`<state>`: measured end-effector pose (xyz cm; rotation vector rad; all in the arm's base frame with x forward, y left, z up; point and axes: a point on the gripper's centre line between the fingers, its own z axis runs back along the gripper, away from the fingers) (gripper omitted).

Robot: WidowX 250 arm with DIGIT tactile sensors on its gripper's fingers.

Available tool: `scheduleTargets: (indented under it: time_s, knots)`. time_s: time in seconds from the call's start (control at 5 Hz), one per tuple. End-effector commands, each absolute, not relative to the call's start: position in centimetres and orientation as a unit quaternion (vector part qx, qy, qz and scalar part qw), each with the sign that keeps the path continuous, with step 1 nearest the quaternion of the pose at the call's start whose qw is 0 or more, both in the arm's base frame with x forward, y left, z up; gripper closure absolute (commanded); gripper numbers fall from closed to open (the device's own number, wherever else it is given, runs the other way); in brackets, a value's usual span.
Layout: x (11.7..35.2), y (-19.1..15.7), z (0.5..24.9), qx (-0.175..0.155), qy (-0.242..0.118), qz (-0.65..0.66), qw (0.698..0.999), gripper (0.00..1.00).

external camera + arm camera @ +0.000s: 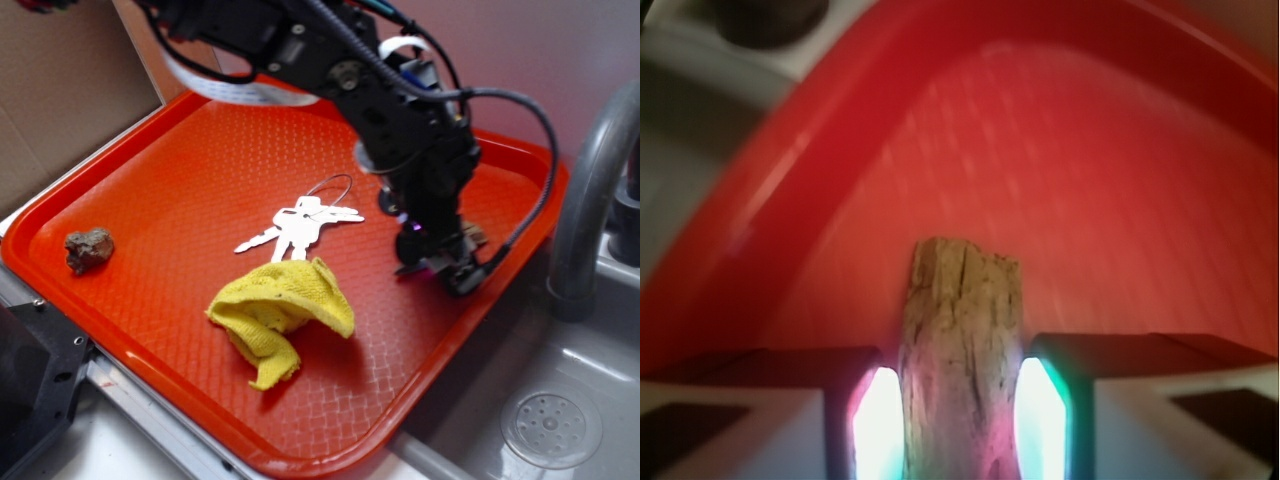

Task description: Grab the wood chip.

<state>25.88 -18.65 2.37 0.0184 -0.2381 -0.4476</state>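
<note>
Now | gripper [960, 420] closed around chip [962, 340], tray [790, 200] below | keep squeeze centred, lift straight.

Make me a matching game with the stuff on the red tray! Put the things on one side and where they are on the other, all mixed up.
Things:
1. wood chip
2. rock
3. yellow cloth
4. keys

Places:
A. near the tray's left edge, far from everything else
B. between the fingers of the gripper
C. middle of the tray, on a thin wire ring
D. crumpled up just in front of the keys

Pairs: 1-B, 2-A, 3-D, 4-C
</note>
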Motion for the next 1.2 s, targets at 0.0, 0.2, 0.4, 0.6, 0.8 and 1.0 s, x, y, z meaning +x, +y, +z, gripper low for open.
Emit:
scheduleTargets:
  time_s: [0.0, 0.2, 0.4, 0.6, 0.8, 1.0]
  knots:
    - [23.8, -11.9, 10.1, -0.033, -0.107, -0.098, 0.989, 1.0]
    - [23.1, -8.3, 14.3, -0.016, -0.11, 0.024, 0.994, 1.0]
    - [21.3, -5.7, 18.5, 0.015, -0.126, 0.119, 0.985, 1.0]
    - [20.9, -3.9, 20.4, 0.028, -0.125, 0.177, 0.976, 1.0]
    - [21.1, -1.8, 21.3, 0.027, -0.108, 0.208, 0.972, 1.0]
    - [22.1, -1.1, 21.1, 0.025, -0.094, 0.211, 0.973, 1.0]
